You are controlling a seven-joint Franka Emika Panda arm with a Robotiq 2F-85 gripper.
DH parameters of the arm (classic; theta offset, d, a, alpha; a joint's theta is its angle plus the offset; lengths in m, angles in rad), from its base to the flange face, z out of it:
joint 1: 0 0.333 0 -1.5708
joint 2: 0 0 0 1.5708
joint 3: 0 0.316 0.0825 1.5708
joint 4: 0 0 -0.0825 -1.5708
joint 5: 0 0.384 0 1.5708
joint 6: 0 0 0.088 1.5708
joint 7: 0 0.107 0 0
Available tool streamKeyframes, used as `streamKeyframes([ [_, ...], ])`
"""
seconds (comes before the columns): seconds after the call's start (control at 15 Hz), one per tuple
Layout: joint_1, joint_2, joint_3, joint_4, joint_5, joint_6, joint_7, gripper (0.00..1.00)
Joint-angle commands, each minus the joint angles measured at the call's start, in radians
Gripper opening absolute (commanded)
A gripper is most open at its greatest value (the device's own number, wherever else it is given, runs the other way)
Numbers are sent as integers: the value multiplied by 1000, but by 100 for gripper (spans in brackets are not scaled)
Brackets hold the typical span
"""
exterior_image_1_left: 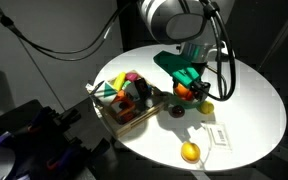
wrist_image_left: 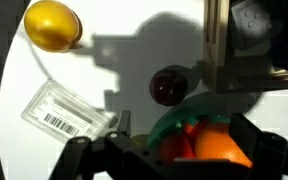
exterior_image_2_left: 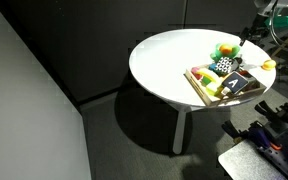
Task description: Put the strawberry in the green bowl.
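Left to right in the wrist view: one smooth yellow round lemon [wrist_image_left: 52, 25] is cut off at the top edge. Below it lies one flat white card with a black barcode [wrist_image_left: 69, 112]; its print is too small to read. One dark maroon round fruit [wrist_image_left: 167, 85] sits in my shadow on the white round table [wrist_image_left: 114, 70], just beside the small bright green round bowl [wrist_image_left: 169, 122].

Only the bowl's upper rim shows; the rest is cut off at the bottom edge. Inside it I count two fruits. One is a small bright red one, which I take for the strawberry [wrist_image_left: 184, 138]; it is mostly hidden and touches one orange round fruit [wrist_image_left: 219, 145]. A dark blocky shape at top right is too blurred to name.

My gripper [wrist_image_left: 179, 160] is spread fully wide over the bowl with nothing in it, one finger on either side.

In an exterior view, one wooden tray of mixed coloured toys [exterior_image_1_left: 109, 112] stands left of the gripper [exterior_image_1_left: 189, 82]; the toys are too small to count. There are two yellow fruits here, one near the front edge [exterior_image_1_left: 190, 152] and one beside the bowl [exterior_image_1_left: 206, 107].
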Motion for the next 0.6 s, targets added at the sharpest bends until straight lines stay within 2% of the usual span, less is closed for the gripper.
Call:
streamKeyframes([
  [0.0, 17, -74, -29, -71, -39, -37, 55, 100],
  [0.53, 53, -182, -76, -184, -133, -198, 112, 100],
])
